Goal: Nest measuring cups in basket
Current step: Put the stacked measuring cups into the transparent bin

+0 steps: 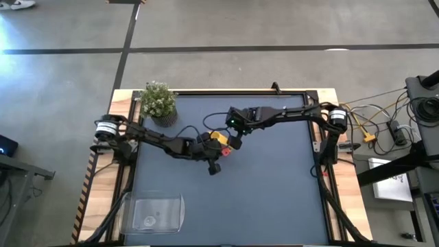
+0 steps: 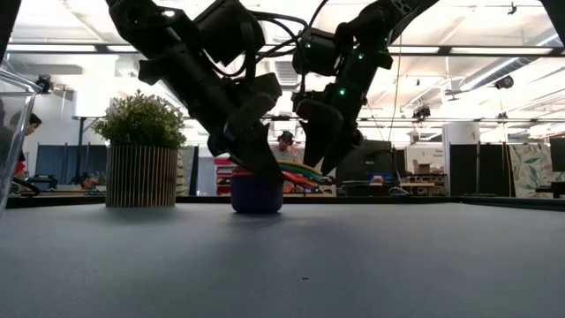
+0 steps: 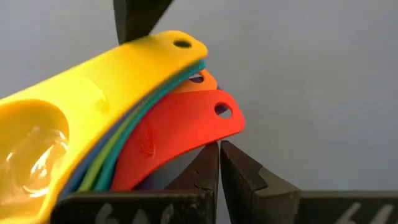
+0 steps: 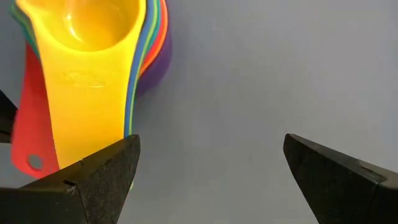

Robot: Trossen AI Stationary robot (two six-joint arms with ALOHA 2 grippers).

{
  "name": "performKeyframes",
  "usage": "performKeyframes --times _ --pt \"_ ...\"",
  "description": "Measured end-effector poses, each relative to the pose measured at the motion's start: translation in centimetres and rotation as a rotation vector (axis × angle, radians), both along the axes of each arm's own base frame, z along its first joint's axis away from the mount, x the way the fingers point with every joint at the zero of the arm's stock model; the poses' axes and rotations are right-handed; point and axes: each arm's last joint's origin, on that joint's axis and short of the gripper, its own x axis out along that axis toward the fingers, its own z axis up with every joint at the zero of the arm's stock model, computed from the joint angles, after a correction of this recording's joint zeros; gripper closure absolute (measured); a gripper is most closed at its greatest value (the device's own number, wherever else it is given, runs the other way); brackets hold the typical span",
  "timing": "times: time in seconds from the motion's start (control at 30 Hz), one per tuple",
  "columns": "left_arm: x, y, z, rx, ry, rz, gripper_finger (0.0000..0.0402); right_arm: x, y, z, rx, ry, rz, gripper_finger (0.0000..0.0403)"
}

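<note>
The measuring cups (image 1: 221, 139) stand nested in one stack on the dark table, the yellow cup (image 4: 87, 25) on top and the purple one (image 4: 158, 65) at the bottom. Their handles fan out, with the red handle (image 3: 180, 130) swung aside. The bottom cup (image 2: 257, 196) rests on the table. My left gripper (image 3: 219, 163) is shut, its tips at the red handle. My right gripper (image 4: 211, 168) is open wide just above the table beside the handles' free ends; one finger (image 4: 102, 177) is by the yellow handle (image 4: 87, 118). The clear basket (image 1: 156, 211) lies at the near left, away from both grippers. My left gripper's shut fingertips (image 3: 211, 155) meet the side edge of the red handle (image 3: 205, 138) near its free end, coming in at a downward slant from the left. Whether they press on it or only touch it, I cannot tell. The stack stays on the table.
A small potted plant (image 1: 159, 101) stands at the far left of the table, also seen in the low view (image 2: 141, 150). The table's near middle and right side (image 1: 274, 192) are bare dark surface. Both arms meet over the stack near the table's centre.
</note>
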Motion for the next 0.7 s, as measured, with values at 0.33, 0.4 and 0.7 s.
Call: performKeyframes --times 0.33,0.4,0.7 --pt "0.3 0.5 0.2 0.009 -0.032 0.023 0.0402 0.2 0.3 0.1 0.006 -0.014 -0.004 0.0017" --pt "0.4 0.6 0.4 0.011 -0.049 0.03 0.0402 0.2 0.3 0.1 0.011 -0.015 -0.001 0.0017" --pt "0.5 1.3 0.6 0.015 -0.076 0.053 0.0402 0.2 0.4 0.1 0.037 -0.022 0.006 0.0017"
